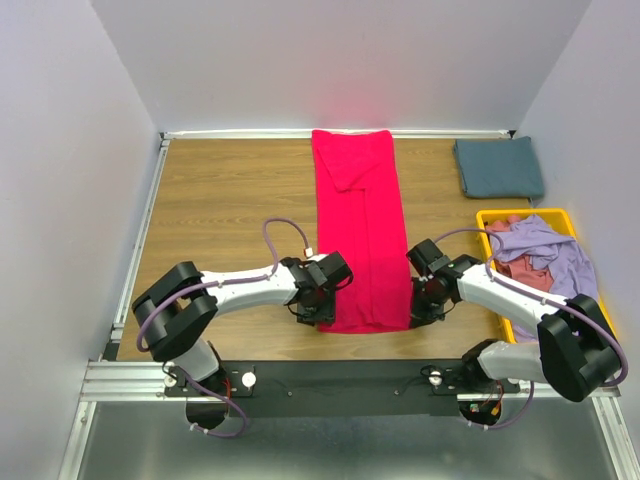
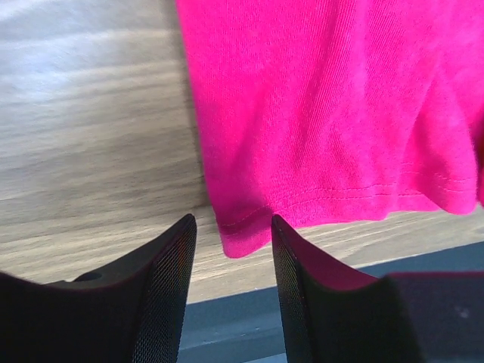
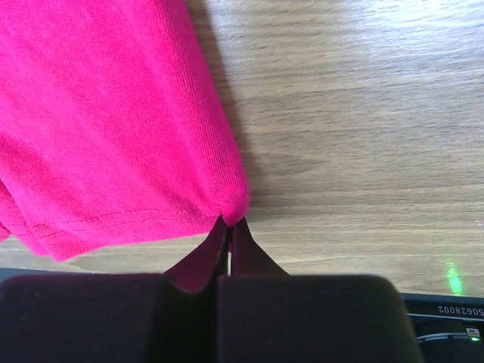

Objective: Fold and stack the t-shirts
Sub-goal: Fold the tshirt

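The crimson-pink t-shirt [image 1: 362, 230] lies as a long folded strip down the middle of the table. My left gripper [image 1: 322, 308] is at its near left corner; in the left wrist view the gripper [image 2: 231, 234] is open, the hem corner [image 2: 242, 234] lying between the fingers. My right gripper [image 1: 421, 306] is at the near right corner; in the right wrist view it [image 3: 230, 224] is shut on the shirt's corner [image 3: 231, 200]. A slate blue-grey t-shirt [image 1: 499, 167] lies folded at the back right. A lavender t-shirt [image 1: 545, 250] and a pinkish one [image 1: 528, 272] lie crumpled in the bin.
A yellow plastic bin [image 1: 488, 218] stands at the right edge of the wooden table [image 1: 230, 200]. White walls close in the back and sides. A black rail [image 1: 340, 375] runs along the near edge.
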Available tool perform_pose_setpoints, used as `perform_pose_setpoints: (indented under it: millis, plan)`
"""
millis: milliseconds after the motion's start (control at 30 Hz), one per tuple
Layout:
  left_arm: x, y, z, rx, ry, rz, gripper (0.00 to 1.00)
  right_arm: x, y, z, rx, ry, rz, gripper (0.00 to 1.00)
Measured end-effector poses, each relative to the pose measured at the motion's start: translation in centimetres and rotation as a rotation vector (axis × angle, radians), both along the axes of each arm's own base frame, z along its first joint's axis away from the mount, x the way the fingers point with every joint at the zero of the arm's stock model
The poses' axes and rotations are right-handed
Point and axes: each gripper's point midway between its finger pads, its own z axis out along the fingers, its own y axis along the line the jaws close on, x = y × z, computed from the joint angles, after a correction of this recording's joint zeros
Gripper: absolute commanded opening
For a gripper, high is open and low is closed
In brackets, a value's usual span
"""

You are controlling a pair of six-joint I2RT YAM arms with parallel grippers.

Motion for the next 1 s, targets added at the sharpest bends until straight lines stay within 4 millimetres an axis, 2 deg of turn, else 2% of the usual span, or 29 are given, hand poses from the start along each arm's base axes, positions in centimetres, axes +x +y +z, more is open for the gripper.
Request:
perform_pose_setpoints:
  millis: [133, 267, 400, 500, 533, 667, 867, 1000]
  plan:
    - [-0.7, -0.7, -0.4, 0.007, 0.009, -0.018, 0.51, 0.0, 0.1, 0.0, 0.001, -0.001, 0.006, 0.01]
    - [-1.2, -1.0, -0.5, 0.004, 0.015, -0.015, 0.43, -0.1, 0.2, 0.0, 0.002, -0.003, 0.014, 0.01]
    - [-1.4, -1.0, -0.7, 0.006, 0.023, 0.005, 0.41, -0.2, 0.3, 0.0, 0.004, -0.008, 0.019, 0.01]
    - [-1.4, -0.9, -0.7, 0.009, 0.022, 0.016, 0.3, -0.2, 0.4, 0.1, 0.005, -0.01, 0.023, 0.01]
    - [-1.4, -0.9, -0.7, 0.01, 0.021, 0.019, 0.21, -0.2, 0.4, 0.1, 0.005, -0.01, 0.024, 0.01]
    - [-1.4, -0.9, -0.8, 0.011, 0.021, 0.026, 0.02, -0.4, 0.4, 0.1, 0.008, -0.014, 0.027, 0.01]
    - [-2.7, -0.1, -0.8, 0.042, 0.027, -0.005, 0.0, -1.3, 0.4, 0.2, 0.021, 0.011, 0.036, 0.01]
    - [-5.9, 1.3, 0.1, 0.05, 0.053, -0.081, 0.0, -2.6, 0.6, 1.6, 0.041, 0.052, 0.054, 0.01]
